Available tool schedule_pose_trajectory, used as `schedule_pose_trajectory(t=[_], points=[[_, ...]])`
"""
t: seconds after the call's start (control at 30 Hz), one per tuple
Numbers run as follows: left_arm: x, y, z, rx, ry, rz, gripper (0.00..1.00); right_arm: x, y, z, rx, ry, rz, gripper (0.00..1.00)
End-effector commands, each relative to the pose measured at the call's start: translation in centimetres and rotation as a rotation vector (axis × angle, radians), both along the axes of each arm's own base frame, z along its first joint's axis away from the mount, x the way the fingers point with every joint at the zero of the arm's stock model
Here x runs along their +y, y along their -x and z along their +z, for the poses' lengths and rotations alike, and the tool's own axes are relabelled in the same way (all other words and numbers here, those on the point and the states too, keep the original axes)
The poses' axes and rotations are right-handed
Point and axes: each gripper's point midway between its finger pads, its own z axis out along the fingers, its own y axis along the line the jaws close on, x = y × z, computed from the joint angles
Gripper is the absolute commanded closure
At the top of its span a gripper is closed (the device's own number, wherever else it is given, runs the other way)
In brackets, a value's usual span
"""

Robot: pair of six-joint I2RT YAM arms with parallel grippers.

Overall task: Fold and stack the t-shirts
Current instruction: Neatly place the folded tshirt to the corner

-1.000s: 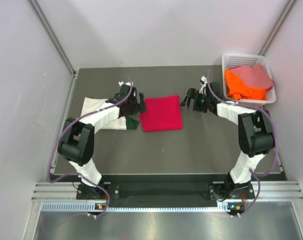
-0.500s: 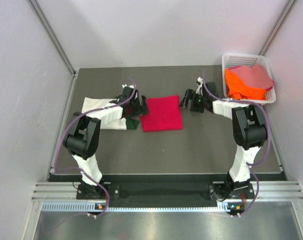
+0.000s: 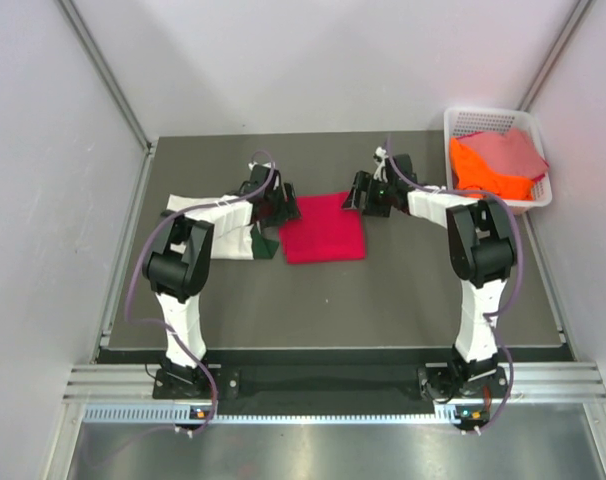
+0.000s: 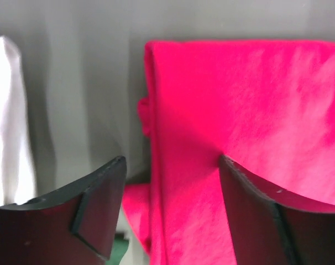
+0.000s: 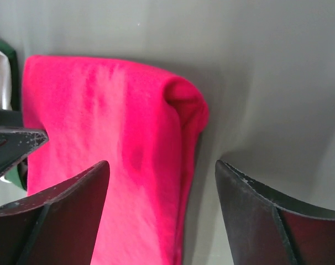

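Standing at the near side, I see at the far left a folded cream-white t-shirt (image 3: 195, 222) lying flat on the dark counter (image 3: 383, 290). A dark green cloth (image 3: 264, 246) pokes out at its right corner. The left arm reaches over that shirt, and the left end effector (image 3: 283, 205) sits at the left edge of the crimson-red t-shirt (image 3: 325, 228).

From the left wrist view, the left end effector (image 4: 173, 165) has its jaws spread apart, grasping nothing. One finger is over bare counter and the other over the red cloth (image 4: 256, 105), so the folded left edge lies in the gap. The white shirt (image 4: 7, 110) shows at that view's left border.

The red t-shirt is folded into a rough square in the middle of the counter. At its far right corner is the right end effector (image 3: 359, 195).

Its wrist view shows the right end effector (image 5: 162, 165) spread wide as well, clenched on nothing. The rounded fold of the red shirt (image 5: 101, 121) lies between the fingers, one finger over cloth and the other over counter.

Farthest right, in the back corner, a white lattice basket (image 3: 483, 120) holds an orange t-shirt (image 3: 481, 178). A dusty pink t-shirt (image 3: 508, 148) is draped on top of it.
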Motion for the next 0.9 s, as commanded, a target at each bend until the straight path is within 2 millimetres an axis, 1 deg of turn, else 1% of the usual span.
schedule_pose_trajectory(t=[0.0, 0.07, 0.13, 0.2, 0.23, 0.27, 0.33, 0.4, 0.5, 0.53, 0.57, 0.6, 0.63, 0.67, 0.7, 0.73, 0.77, 0.87], points=[[-0.8, -0.5, -0.5, 0.034, 0.043, 0.000, 0.29, 1.2, 0.4, -0.9, 0.054, 0.040, 0.000, 0.23], [-1.0, -0.4, -0.6, 0.037, 0.049, -0.001, 0.30, 1.4, 0.6, -1.4, 0.069, 0.053, -0.002, 0.27], [-1.0, -0.4, -0.8, 0.042, 0.052, 0.001, 0.34, 1.5, 0.4, -1.6, 0.072, 0.054, -0.014, 0.30], [-1.2, -0.7, -0.8, 0.041, 0.059, 0.004, 0.36, 1.4, 0.2, -1.9, 0.083, 0.055, -0.022, 0.39], [-1.3, -0.7, -1.1, 0.050, 0.061, 0.003, 0.39, 1.6, -0.1, -1.5, 0.078, 0.054, -0.021, 0.45], [-1.5, -1.1, -1.0, 0.048, 0.069, 0.008, 0.41, 1.6, -0.1, -2.0, 0.091, 0.062, -0.022, 0.47], [-1.5, -1.1, -1.7, 0.073, 0.067, 0.018, 0.45, 1.6, -0.5, -2.1, 0.091, 0.068, -0.034, 0.48], [-1.7, -1.3, -2.0, 0.082, 0.073, 0.034, 0.49, 1.5, -0.7, -2.1, 0.086, 0.068, -0.041, 0.49], [-2.0, -1.1, -2.8, 0.110, 0.076, 0.040, 0.55, 1.8, -0.8, -1.9, 0.086, 0.061, -0.038, 0.55], [-2.2, -1.0, -2.8, 0.110, 0.070, 0.043, 0.57, 1.9, -0.7, -2.0, 0.086, 0.063, -0.032, 0.61], [-2.2, -1.0, -2.8, 0.107, 0.064, 0.045, 0.63, 1.9, -0.6, -2.1, 0.086, 0.064, -0.027, 0.66], [-2.1, -1.1, -2.9, 0.103, 0.054, 0.053, 0.67, 2.0, -0.8, -1.9, 0.074, 0.063, -0.020, 0.74], [-2.3, -1.1, -2.7, 0.097, 0.053, 0.047, 0.72, 2.3, -0.8, -1.4, 0.061, 0.054, -0.010, 0.88], [-2.4, -1.2, -2.5, 0.088, 0.048, 0.044, 0.78, 2.5, -0.8, -1.0, 0.046, 0.049, -0.005, 0.92], [-2.3, -1.3, -2.3, 0.083, 0.042, 0.047, 0.98, 2.7, -0.8, -0.7, 0.026, 0.043, 0.000, 0.95], [-2.3, -1.4, -2.0, 0.075, 0.036, 0.050, 1.00, 2.9, -0.7, -0.3, 0.010, 0.042, 0.006, 1.00], [-2.3, -1.4, -1.8, 0.069, 0.030, 0.047, 1.00, 3.1, -0.8, 0.9, -0.020, 0.035, 0.012, 1.00], [-2.3, -1.3, -0.1, 0.029, 0.015, 0.042, 1.00, 3.2, -0.3, 3.0, -0.067, 0.035, 0.022, 1.00]])
